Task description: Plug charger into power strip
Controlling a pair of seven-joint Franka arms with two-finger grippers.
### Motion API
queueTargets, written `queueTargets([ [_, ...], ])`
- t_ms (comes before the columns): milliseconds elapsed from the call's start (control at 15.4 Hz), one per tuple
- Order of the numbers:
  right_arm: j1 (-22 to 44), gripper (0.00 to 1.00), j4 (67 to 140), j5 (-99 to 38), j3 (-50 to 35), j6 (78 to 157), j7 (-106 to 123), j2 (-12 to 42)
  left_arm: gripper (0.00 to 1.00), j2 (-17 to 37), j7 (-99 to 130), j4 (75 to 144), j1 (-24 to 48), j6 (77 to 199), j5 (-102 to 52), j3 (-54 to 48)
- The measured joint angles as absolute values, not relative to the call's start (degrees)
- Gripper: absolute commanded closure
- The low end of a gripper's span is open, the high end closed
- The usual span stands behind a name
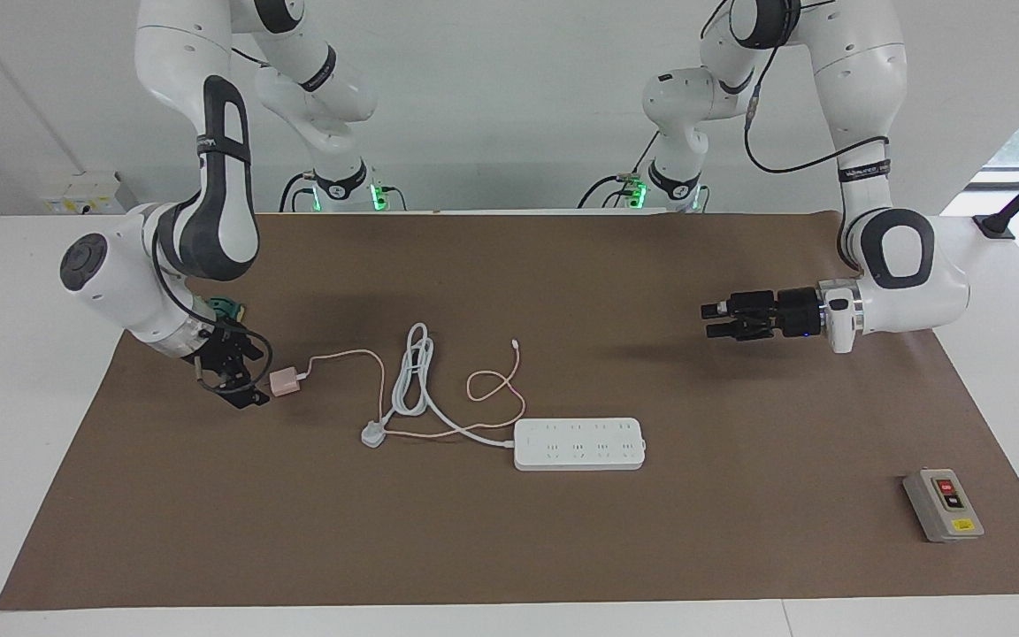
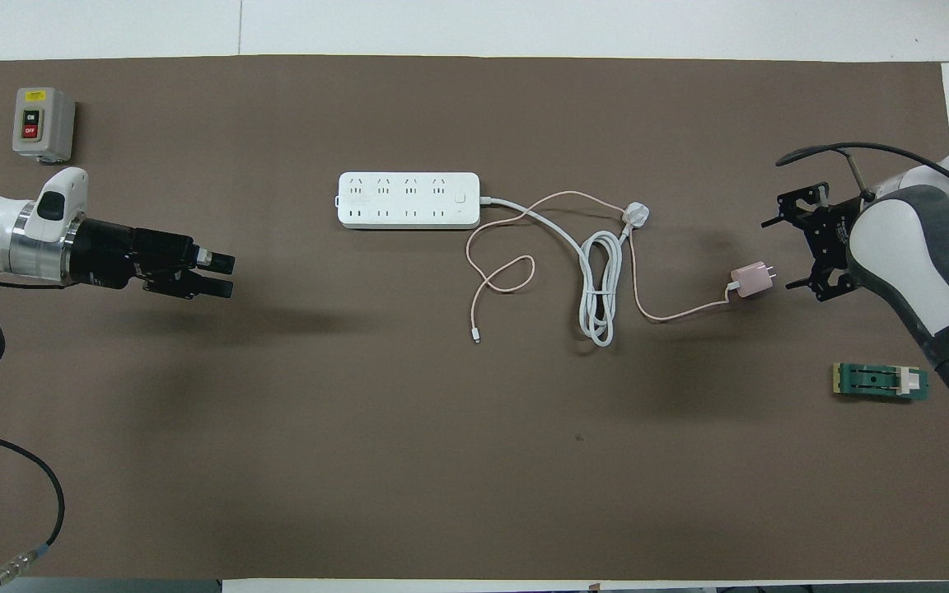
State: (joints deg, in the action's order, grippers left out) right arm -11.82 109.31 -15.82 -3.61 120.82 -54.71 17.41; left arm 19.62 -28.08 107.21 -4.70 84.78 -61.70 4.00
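The right gripper (image 1: 244,376) sits low at the left of the facing view with its fingers spread wide, just beside the charger (image 1: 283,381), which lies on the brown mat (image 1: 509,548) with its prongs turned toward the gripper. In the overhead view the same pink cube (image 2: 751,280) is at the right of the frame, apart from the fingertips. Whether a finger already touches it is hard to say from this angle. The power strip (image 1: 579,443) lies at lower centre of the facing view, well apart from the charger, sockets up.

The step in hand looks like the grasp. To do it well, the open fingers should straddle the cube's flat sides, not the prongs, and close squarely so it does not twist. The thin pink cable (image 1: 359,363) loops over the strip's white cord (image 1: 412,376), so a slow lift should keep it from dragging.

The left gripper (image 1: 711,320) waits in the air at the right of the facing view, fingers wide open, holding nothing
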Motion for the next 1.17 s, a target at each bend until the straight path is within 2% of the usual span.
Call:
queueTargets([
  [519,-11.9,0.00,115.0,-16.6,-3.6,126.7,-54.7,17.1,0.00,22.7,-28.3,107.3,-4.7,80.6,-72.7,3.2],
  [1169,-12.3,0.00,117.2,-21.5,-3.5,126.9,-49.3,16.2,0.00,25.6,-36.2,107.2,-4.7,77.8,-78.7,3.0],
])
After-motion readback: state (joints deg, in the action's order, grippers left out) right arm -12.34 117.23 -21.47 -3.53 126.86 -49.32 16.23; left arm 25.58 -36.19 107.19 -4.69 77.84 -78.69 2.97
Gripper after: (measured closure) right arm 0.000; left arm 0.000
